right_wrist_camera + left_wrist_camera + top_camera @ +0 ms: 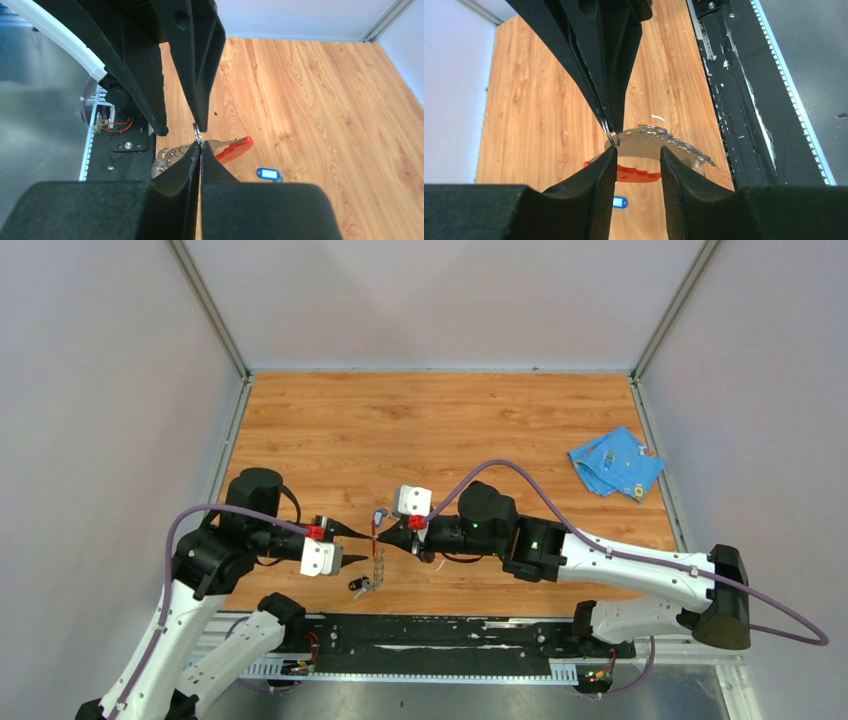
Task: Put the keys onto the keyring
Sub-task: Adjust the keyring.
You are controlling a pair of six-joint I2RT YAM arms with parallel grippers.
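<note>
Right pincer [200, 146] (clamped) on keyring [233, 148]

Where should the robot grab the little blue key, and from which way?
By its blue plastic head, coming straight down from above, I think. The blue key lies flat on the table, so nothing can slip under it, and the head is its biggest part; fingers could close across the head's two long edges.
</note>
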